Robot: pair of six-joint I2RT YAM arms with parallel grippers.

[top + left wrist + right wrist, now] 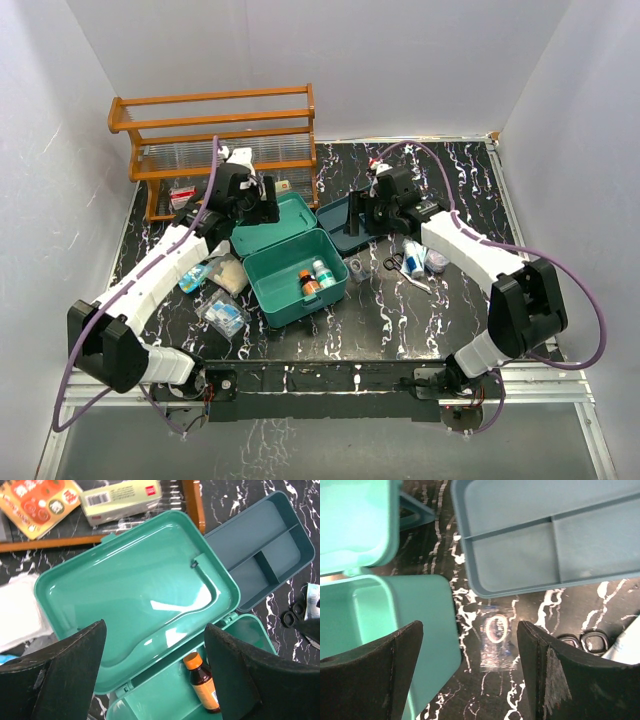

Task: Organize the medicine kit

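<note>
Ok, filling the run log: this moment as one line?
medicine kit: lid open, brown bottle and white bottle inside | left tool: open, over lid | right tool: open, over clear packet | tray: beside kit

A robot lab booth: white panels (pixel 400 60) enclose a black marbled table (pixel 420 320).

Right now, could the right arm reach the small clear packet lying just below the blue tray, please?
Probably yes. The right gripper hangs over the clear packet, fingers spread, and nothing covers it. The blue tray and the medicine kit sit close by but do not overlap it.
</note>
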